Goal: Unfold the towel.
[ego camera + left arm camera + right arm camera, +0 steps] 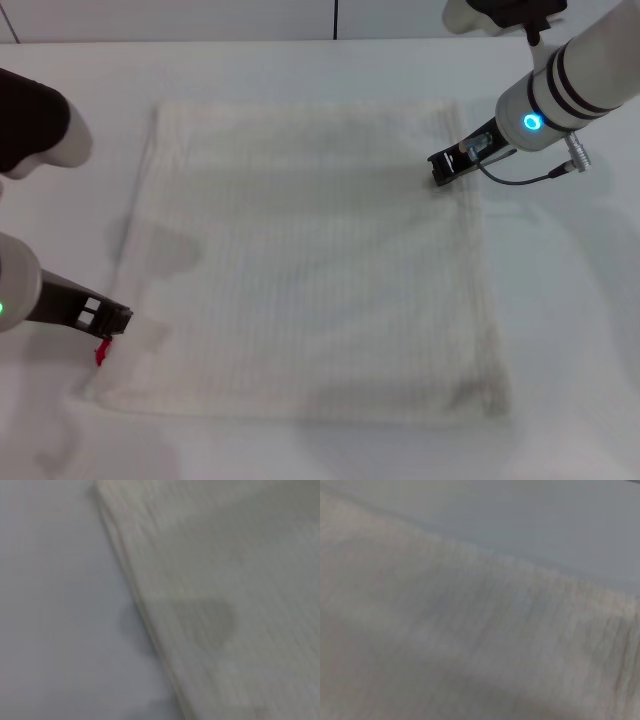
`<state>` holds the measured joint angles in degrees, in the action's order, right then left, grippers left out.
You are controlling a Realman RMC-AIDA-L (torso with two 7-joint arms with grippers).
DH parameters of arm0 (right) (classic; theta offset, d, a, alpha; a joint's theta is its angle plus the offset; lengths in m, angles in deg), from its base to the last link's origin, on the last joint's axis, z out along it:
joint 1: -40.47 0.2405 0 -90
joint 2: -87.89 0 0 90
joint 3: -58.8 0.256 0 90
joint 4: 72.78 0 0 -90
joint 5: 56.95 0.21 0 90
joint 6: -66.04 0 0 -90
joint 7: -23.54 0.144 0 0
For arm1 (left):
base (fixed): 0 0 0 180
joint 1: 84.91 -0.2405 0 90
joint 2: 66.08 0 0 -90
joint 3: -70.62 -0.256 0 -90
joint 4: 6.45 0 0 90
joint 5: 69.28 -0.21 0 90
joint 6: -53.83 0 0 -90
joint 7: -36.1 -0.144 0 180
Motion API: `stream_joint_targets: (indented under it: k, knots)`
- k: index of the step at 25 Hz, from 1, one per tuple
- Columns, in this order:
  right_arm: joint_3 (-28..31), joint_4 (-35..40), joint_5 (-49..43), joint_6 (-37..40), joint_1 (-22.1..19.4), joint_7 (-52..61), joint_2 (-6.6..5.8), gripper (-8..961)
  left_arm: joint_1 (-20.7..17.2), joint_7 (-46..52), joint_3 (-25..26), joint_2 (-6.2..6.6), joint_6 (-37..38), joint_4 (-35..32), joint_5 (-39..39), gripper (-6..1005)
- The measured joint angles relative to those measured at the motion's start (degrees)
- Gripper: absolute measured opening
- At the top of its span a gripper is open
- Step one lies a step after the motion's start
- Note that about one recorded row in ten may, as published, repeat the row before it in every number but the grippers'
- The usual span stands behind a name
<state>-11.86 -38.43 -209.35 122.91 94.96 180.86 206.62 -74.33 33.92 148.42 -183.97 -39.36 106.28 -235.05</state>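
Observation:
The cream-white ribbed towel (310,260) lies spread flat on the white table, with its small red tag (101,352) at the near left corner. My left gripper (112,319) is low at the towel's left edge, just above the tag. My right gripper (445,167) is low at the towel's far right edge. The left wrist view shows the towel's edge (150,625) against the table. The right wrist view shows the towel's ribbed cloth (470,645) close up.
The white table (570,320) extends around the towel on all sides. A dark seam (334,18) runs down the back wall. The right arm's grey cable (520,180) hangs beside the towel's right edge.

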Motion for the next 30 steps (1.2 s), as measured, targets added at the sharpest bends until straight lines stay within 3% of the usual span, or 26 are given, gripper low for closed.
stream_joint_targets:
  k: [6,9,12,13,14,17,18,19,21,22,23,24,25,27,28,29,30]
  knots:
    - [-0.2,1.1,0.0,0.0,-0.4,0.0,0.06,87,0.1,-1.3,-0.2,-0.01,2.6,-0.5,0.0,414]
    - [-2.0,6.2,0.1,0.1,-2.5,0.0,0.26,88,-0.1,-4.2,0.6,0.01,8.2,-1.2,0.0,419]
    - [-6.4,17.3,0.4,-1.0,-8.1,0.4,0.72,90,-1.0,-8.8,2.8,-0.05,19.9,-1.7,0.0,423]
    - [-10.7,26.6,1.0,-3.5,-13.6,1.1,0.81,90,-2.0,-11.9,3.7,-0.13,29.6,-2.4,0.1,424]
    - [-10.7,26.6,1.0,-3.5,-13.6,1.1,0.81,91,-2.0,-11.9,3.7,-0.13,29.6,-2.4,0.1,425]
    - [-18.1,42.7,2.6,-11.6,-24.8,1.2,0.62,93,-4.7,-16.8,3.3,-0.29,47.3,-4.4,0.1,429]
    - [-22.8,51.8,2.8,-21.6,-34.0,0.6,0.59,93,-6.6,-19.2,2.3,-0.38,57.9,-6.5,0.1,431]
    - [-22.8,51.8,2.8,-21.6,-34.0,0.6,0.59,94,-6.6,-19.2,2.3,-0.38,57.9,-6.5,0.1,432]
    - [-27.1,57.1,2.8,-32.6,-41.8,-0.8,0.62,95,-8.5,-20.8,1.2,-0.41,69.2,-9.4,0.2,435]
    - [-30.0,59.0,2.8,-40.5,-46.7,-2.3,0.70,95,-10.0,-21.0,0.5,-0.43,77.2,-12.2,0.2,436]
    - [-34.5,59.4,2.6,-55.2,-54.0,-4.5,0.89,96,-11.8,-20.9,-0.5,-0.46,89.0,-16.9,0.4,438]
    - [-36.6,58.4,2.5,-62.4,-57.2,-4.9,0.98,96,-11.8,-20.9,-0.5,-0.46,89.0,-16.9,0.4,439]
    - [-36.6,58.4,2.5,-62.4,-57.2,-4.9,0.98,97,-12.4,-20.8,-0.9,-0.46,93.2,-18.9,0.4,440]
    - [-39.4,53.5,2.6,-75.0,-60.3,-3.8,1.08,98,-13.6,-20.2,-1.7,-0.54,104.8,-24.6,0.6,443]
    - [-42.4,43.7,2.8,-92.0,-61.4,0.8,0.90,98,-14.2,-18.5,-2.2,-0.70,117.0,-31.8,1.1,482]
    - [-43.8,37.4,2.9,-100.8,-61.0,3.6,0.70,99,-14.3,-17.2,-2.3,-0.71,122.9,-35.2,1.5,521]
    - [-43.8,37.4,2.9,-100.8,-61.0,3.6,0.70,99,-14.3,-17.2,-2.3,-0.71,122.9,-35.2,1.5,561]
